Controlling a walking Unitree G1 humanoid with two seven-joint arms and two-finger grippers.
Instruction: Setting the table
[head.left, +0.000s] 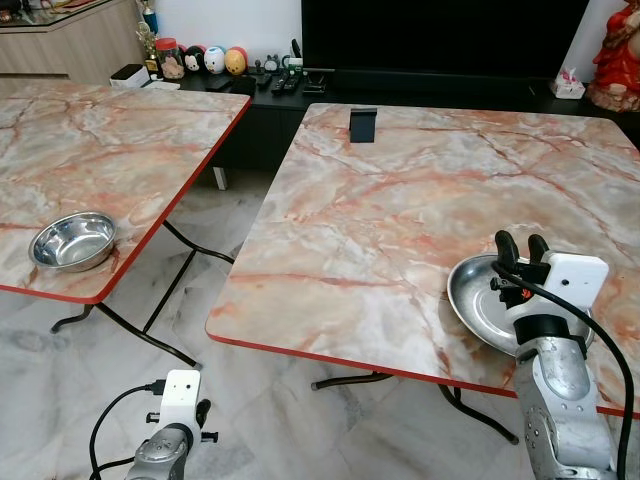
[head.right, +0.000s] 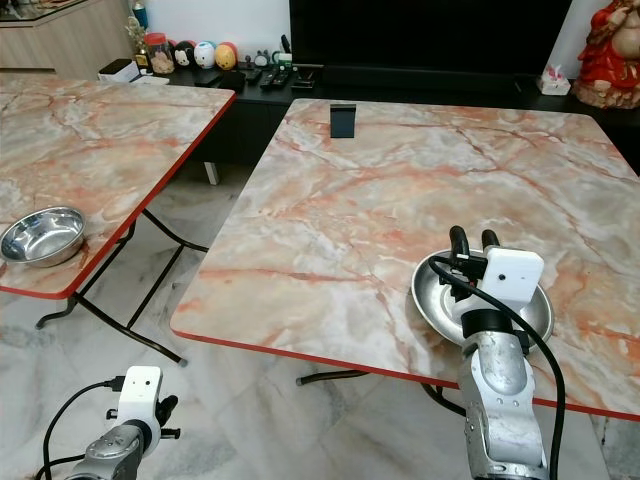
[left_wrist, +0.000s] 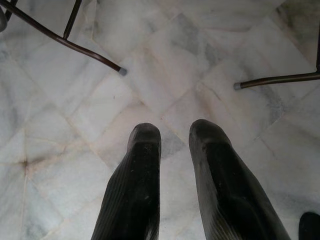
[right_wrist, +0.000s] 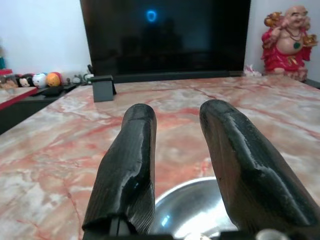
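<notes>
Right gripper (head.left: 522, 247) jaws spread, pinching nothing, poised over shallow round steel bowl (head.right: 440, 290) resting on near edge of big pink-marble folding table (head.left: 400, 200). Likely one place set. Second round steel bowl (head.left: 72, 241) waits on neighbouring marble table (head.left: 90, 140), well apart. Left gripper (left_wrist: 175, 170) idle above floor, jaws slightly spread, empty.

"What did your left wrist camera give you?"

"You were looking along the left gripper (left_wrist: 175, 137), its two black fingers (left_wrist: 135, 185) parted by a narrow gap, with nothing between them."

"And under them?"

"Pale marble floor (left_wrist: 165, 75), grey-veined, laid in tiles. A dark curved table leg (left_wrist: 65, 42) ended in a small grey foot. A second table leg (left_wrist: 277, 79) came in from the opposite side (also capped). You had a dark shape at one corner, too small to tell."
</notes>
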